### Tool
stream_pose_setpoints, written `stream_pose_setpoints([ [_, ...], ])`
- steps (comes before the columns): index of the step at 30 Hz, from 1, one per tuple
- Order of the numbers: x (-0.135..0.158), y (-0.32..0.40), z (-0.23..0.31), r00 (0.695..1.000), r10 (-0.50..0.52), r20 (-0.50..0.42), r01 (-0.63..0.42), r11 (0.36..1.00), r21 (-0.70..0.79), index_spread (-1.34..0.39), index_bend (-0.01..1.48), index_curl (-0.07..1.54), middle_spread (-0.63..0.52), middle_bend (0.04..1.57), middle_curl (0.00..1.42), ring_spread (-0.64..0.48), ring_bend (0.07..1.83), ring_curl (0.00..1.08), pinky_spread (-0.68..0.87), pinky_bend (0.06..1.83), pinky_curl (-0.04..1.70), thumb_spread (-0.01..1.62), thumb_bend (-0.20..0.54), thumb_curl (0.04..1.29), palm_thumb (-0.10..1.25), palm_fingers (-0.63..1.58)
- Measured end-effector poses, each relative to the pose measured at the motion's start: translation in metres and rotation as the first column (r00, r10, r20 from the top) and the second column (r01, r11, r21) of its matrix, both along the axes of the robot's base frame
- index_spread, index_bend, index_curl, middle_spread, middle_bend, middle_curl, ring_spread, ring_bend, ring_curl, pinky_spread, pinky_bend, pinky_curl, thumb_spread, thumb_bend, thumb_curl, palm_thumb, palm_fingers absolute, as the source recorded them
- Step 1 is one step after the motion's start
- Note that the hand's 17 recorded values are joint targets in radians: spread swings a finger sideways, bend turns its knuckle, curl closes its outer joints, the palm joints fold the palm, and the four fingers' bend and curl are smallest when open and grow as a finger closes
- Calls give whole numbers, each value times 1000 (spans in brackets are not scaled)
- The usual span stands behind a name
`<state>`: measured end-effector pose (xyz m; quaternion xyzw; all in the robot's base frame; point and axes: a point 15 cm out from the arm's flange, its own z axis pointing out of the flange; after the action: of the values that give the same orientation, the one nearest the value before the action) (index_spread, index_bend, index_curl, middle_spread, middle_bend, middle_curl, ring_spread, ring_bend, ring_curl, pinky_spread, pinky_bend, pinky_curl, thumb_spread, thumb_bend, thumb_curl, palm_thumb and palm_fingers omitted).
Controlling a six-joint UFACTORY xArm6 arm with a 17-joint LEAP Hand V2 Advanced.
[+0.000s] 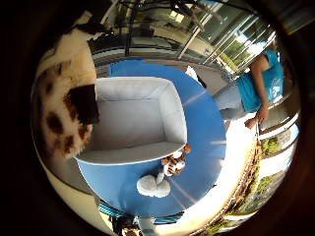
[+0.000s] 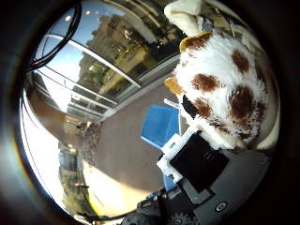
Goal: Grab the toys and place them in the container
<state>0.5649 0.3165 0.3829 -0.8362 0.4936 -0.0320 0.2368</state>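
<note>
White and brown-spotted, a fluffy plush toy [image 2: 225, 89] fills the space right by the palm, and the hand [image 2: 199, 166] has its fingers curled round it. Below is a white container [image 1: 135, 120] on a round blue table [image 1: 202, 123]. A small orange striped plush [image 1: 175, 161] and a white plush [image 1: 153, 186] lie just beside the container.

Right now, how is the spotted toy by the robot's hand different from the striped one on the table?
The spotted toy is white with brown patches and sits up against the hand, off the table; the striped toy is orange, black and white and lies on the blue table beside the white container. The spotted toy looks much closer. Both are plush and outside the container.
</note>
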Motion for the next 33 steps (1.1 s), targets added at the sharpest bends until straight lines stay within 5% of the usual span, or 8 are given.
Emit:
stream_pose_setpoints([
  [8,37,3,-47,999,-31,28,31,1000,2,-1107,604,1387,-162,1256,969,-34,1475,762,138,1521,840,1065,-36,754,773,729],
  [11,46,3,-60,999,-30,35,30,1000,-2,-1027,430,1293,-143,923,836,36,1348,708,199,1523,822,1073,-42,704,731,427],
  [14,57,6,-63,997,-29,75,29,1000,6,-980,355,1246,-135,791,774,75,1277,672,237,1503,805,1079,-43,680,707,272],
  [17,57,7,-64,996,-6,86,6,1000,-3,-880,248,1135,-98,579,649,144,1049,570,309,1334,741,1088,-50,634,651,-123],
  [23,55,2,-49,992,47,117,-45,999,-20,-669,103,843,-18,298,472,242,748,383,428,1174,592,1100,-35,548,618,-99],
  [33,49,-88,11,994,9,112,-3,999,-48,-496,156,556,35,190,395,277,641,321,509,1073,492,1093,-36,477,586,26],
])
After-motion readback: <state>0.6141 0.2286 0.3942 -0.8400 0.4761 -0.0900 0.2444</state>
